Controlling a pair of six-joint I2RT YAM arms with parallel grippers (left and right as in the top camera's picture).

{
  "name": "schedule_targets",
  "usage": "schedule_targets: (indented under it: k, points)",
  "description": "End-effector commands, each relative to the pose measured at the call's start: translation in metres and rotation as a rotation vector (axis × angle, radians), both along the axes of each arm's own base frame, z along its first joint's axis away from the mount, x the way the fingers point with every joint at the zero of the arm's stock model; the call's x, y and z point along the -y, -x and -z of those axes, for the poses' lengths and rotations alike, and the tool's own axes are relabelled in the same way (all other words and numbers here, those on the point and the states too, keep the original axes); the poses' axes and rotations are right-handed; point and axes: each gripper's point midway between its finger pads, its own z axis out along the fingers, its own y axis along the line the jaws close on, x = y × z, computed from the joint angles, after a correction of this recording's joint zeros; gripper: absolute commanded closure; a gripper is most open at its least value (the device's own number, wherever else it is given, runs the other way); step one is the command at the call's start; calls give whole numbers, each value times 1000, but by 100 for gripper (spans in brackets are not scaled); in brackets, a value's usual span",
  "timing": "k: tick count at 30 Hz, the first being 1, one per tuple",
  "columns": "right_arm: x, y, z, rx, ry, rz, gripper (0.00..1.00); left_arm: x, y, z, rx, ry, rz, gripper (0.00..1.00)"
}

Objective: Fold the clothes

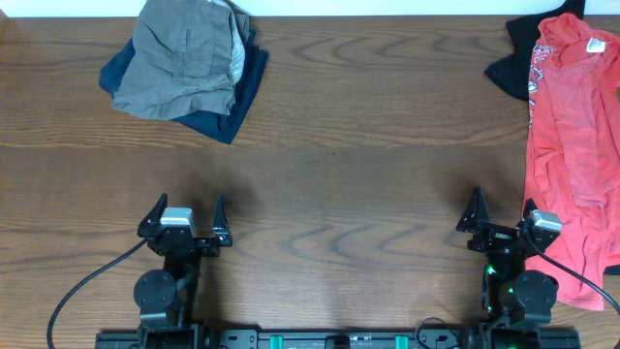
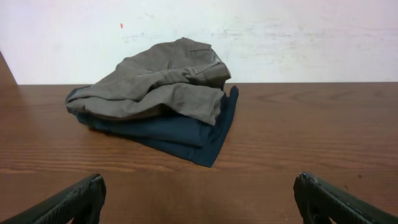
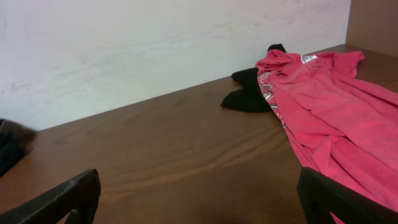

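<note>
Both hands sit near the front edge of the worktop [image 1: 368, 155], and you see each one spread and holding nothing. The left hand [image 1: 188, 204] stands over bare wood. The right hand [image 1: 503, 206] has its outer finger at the border of the coral-red T-shirt [image 1: 572, 126]; whether they touch cannot be told. The T-shirt lies rumpled along the right edge, from the far edge down to beside the right arm, and overlaps a black shirt [image 1: 507, 66] at the far right corner. At the far left, close to the far edge, a grey-khaki piece [image 1: 179, 58] rests on a navy piece [image 1: 237, 102]. A broad stretch of bare wood separates the two heaps.
</note>
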Motion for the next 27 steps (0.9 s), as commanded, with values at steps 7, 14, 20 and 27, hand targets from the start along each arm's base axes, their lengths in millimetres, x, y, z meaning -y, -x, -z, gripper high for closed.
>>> schedule_targets:
  k: [7,14,20,27]
  points:
    - [0,0,-1,7,-11,2,1,4,1,14,-45,13,19,2]
    - [-9,-1,1,-2,-16,-51,1,4,1,14,-42,13,19,2]
    - [-14,-1,-2,7,18,-79,1,4,0,6,-11,12,24,2]
    - [-22,-2,-14,53,59,-131,1,4,0,1,2,11,24,2]
